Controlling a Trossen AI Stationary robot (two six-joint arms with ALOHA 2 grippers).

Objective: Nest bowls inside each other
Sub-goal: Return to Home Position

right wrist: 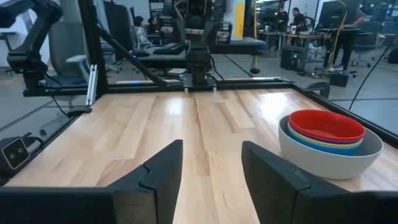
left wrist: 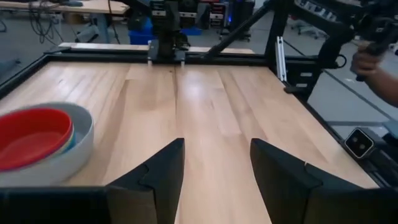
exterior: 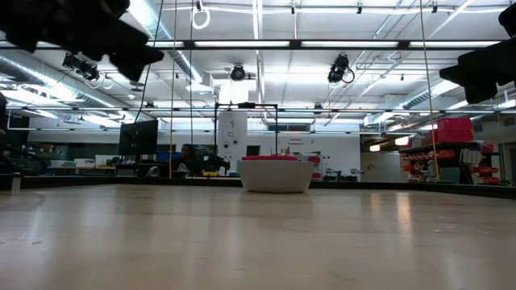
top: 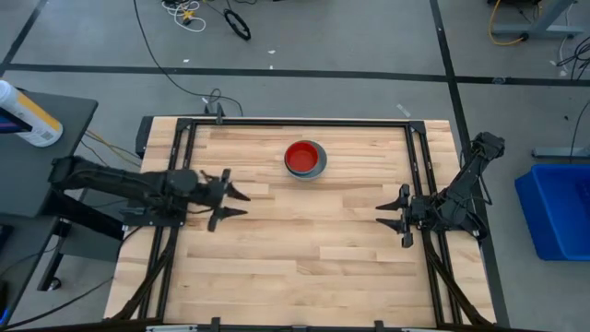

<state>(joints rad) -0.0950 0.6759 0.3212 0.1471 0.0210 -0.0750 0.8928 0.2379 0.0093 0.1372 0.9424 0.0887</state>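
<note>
The bowls stand as one nested stack [top: 305,159] on its base at the table's far middle: a grey bowl [right wrist: 329,157] outermost, then light blue, yellow and dark blue rims, with a red bowl [right wrist: 326,126] on top. The stack also shows in the left wrist view [left wrist: 43,144] and the low view [exterior: 276,173]. My left gripper [top: 238,204] hovers open over the table's left side, pointing right. My right gripper [top: 391,218] hovers open at the right side, pointing left. Both are clear of the stack, with nothing between their fingers.
Bare wooden tabletop [top: 313,249] lies between the two grippers and toward the near edge. A black metal frame [top: 295,122] runs round the table. A blue bin [top: 562,207] stands on the floor to the right.
</note>
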